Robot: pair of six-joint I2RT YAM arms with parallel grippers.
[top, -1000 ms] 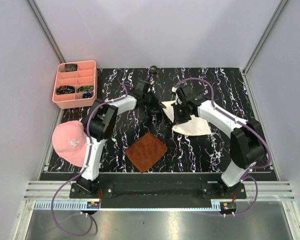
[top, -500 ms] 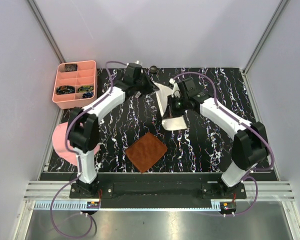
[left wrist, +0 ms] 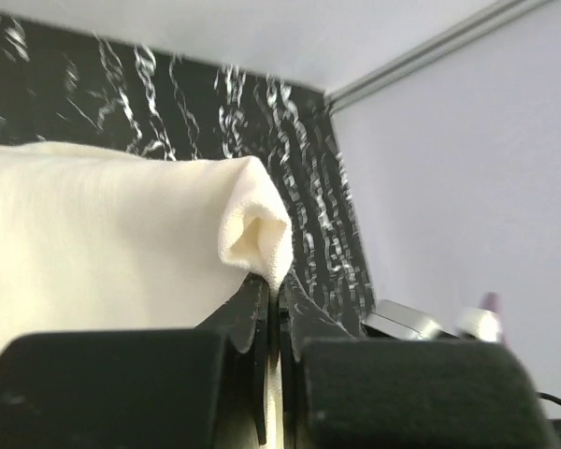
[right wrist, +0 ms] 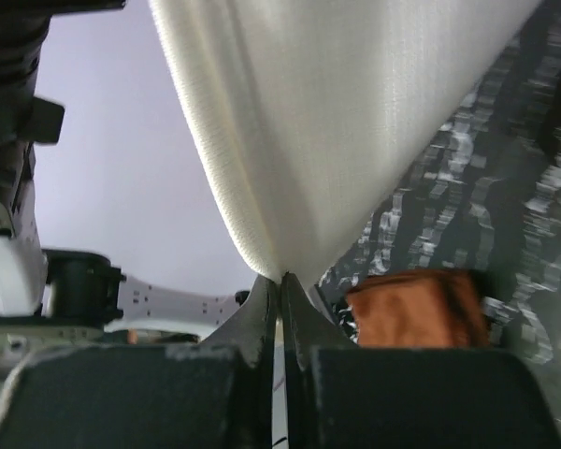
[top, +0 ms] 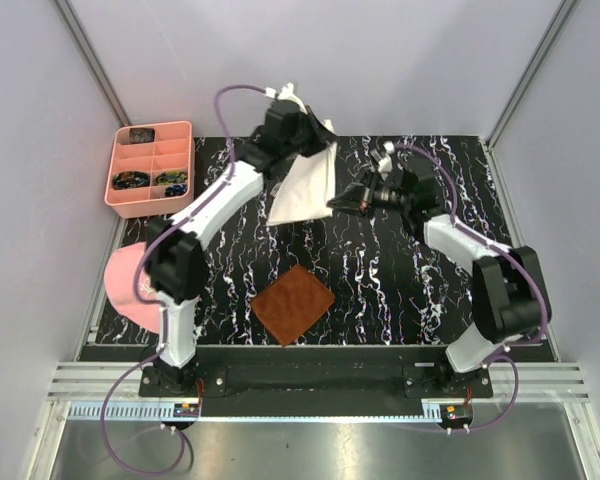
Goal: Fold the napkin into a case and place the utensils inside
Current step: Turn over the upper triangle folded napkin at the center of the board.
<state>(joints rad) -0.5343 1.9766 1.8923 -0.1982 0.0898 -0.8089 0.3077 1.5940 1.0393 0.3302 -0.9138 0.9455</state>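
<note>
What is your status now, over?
Left gripper shut on napkin. Right gripper shut on napkin. Napkin stretched between both, fold unfinished. Brown mat lies apart.

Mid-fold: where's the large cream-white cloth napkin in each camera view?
Top external: large cream-white cloth napkin, far centre, held aloft.
Left wrist: left half, corner pinched by left gripper.
Right wrist: upper centre, tip pinched by right gripper.
Shared landmark: black white-veined tabletop.

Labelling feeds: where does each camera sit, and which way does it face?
Top external: overhead from the near side, looking down on the table; left arm and right arm show.
Left wrist: looking along the left gripper, shut on the napkin.
Right wrist: looking along the right gripper, pinching the napkin; brown mat beyond.
All share the napkin.
</note>
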